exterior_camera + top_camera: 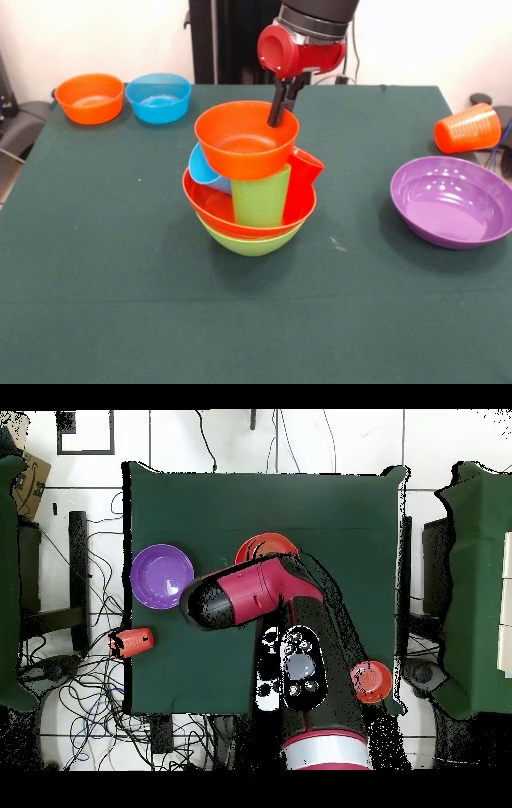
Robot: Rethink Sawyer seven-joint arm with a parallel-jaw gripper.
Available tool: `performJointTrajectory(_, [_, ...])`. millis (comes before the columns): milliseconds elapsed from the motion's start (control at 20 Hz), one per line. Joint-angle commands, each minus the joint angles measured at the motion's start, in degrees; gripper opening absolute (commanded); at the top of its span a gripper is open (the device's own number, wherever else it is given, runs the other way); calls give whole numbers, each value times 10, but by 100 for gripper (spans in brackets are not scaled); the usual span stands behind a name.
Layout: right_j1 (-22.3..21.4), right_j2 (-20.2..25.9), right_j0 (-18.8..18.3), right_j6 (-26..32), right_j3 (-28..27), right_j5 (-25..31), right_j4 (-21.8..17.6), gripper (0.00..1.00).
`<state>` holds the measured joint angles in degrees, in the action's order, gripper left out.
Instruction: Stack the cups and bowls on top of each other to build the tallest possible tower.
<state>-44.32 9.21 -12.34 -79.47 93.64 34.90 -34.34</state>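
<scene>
The tower stands mid-table on a large lime green bowl (252,240) with a large orange-red bowl (210,205) nested in it. Inside that stand a lime green cup (260,196) and a red cup (304,186), with a light blue cup (203,170) leaning at the left. A small orange bowl (242,142) (265,546) rests on top of the cups. My gripper (278,118) comes down at this bowl's far rim, its fingers (282,100) close together on the rim. In the overhead view the arm hides the gripper.
A second small orange bowl (90,98) (372,680) and a small blue bowl (158,97) sit at the far left corner. The large purple bowl (452,200) (162,576) lies at the right. An orange cup (468,128) (133,641) lies on its side near the right edge.
</scene>
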Motion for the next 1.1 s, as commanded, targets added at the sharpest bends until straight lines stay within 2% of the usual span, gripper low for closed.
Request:
performJointTrajectory(50, [12, -10, 23, -108, -23, -31, 5, 0])
performJointTrajectory(550, [17, -21, 32, -116, -19, -44, 8, 0])
performJointTrajectory(1100, [35, -48, 65, -147, -29, -57, 16, 0])
